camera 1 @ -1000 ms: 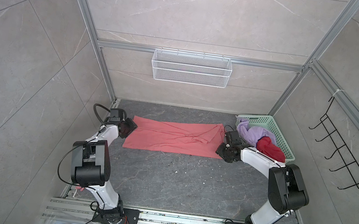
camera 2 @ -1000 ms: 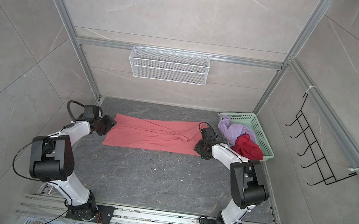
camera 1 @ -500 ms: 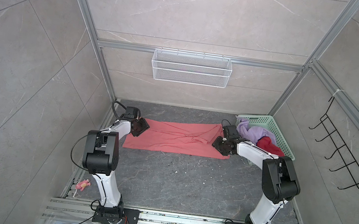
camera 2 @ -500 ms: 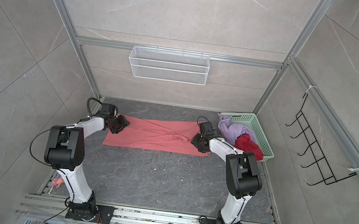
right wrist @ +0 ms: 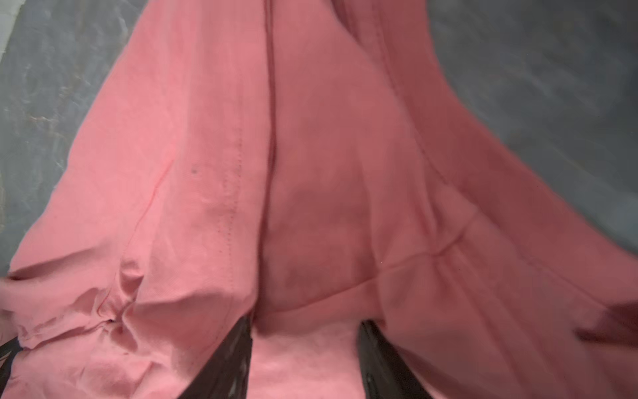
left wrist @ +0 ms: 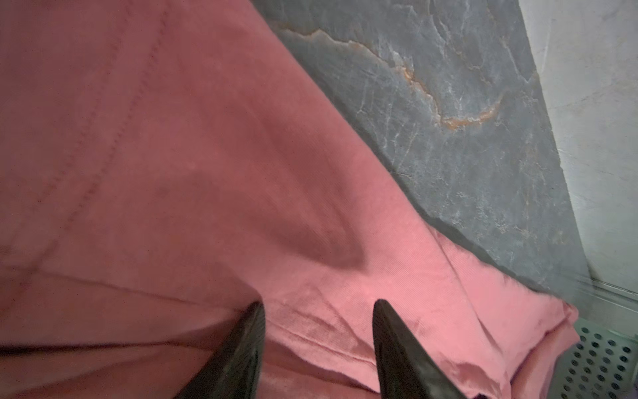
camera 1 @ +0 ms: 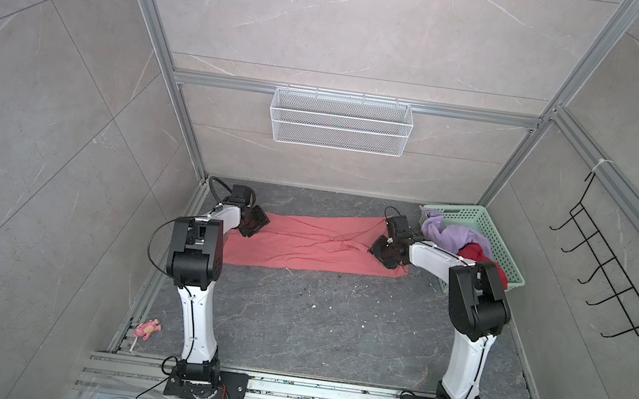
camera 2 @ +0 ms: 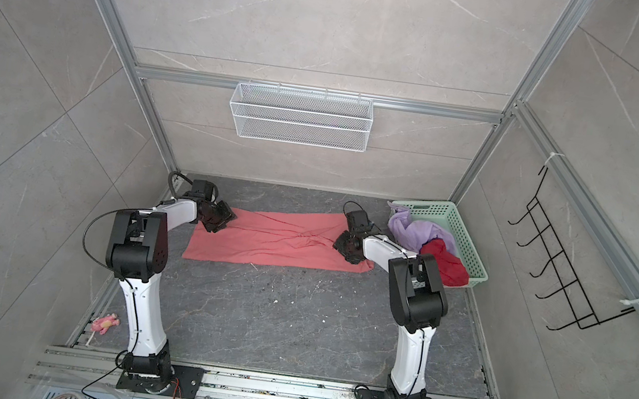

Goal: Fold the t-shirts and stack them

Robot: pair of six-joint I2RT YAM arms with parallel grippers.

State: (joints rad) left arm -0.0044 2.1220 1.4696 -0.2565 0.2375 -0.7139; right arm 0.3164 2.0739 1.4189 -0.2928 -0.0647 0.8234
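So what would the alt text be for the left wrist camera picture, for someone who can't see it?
A salmon-pink t-shirt fills most of the close-up, lying wrinkled on a grey marbled surface. Two black jaws stand apart at the bottom edge, over the cloth.

A dark grey, veined tabletop (camera 1: 333,336) shows in both top views. A salmon-pink t-shirt (camera 1: 315,250) lies across its far half as a long, creased band running left to right. A mint-green lattice basket (camera 1: 502,249) stands in the far right corner, near the shirt's right end. Pale crumbs (camera 1: 314,306) dot the bare near half.
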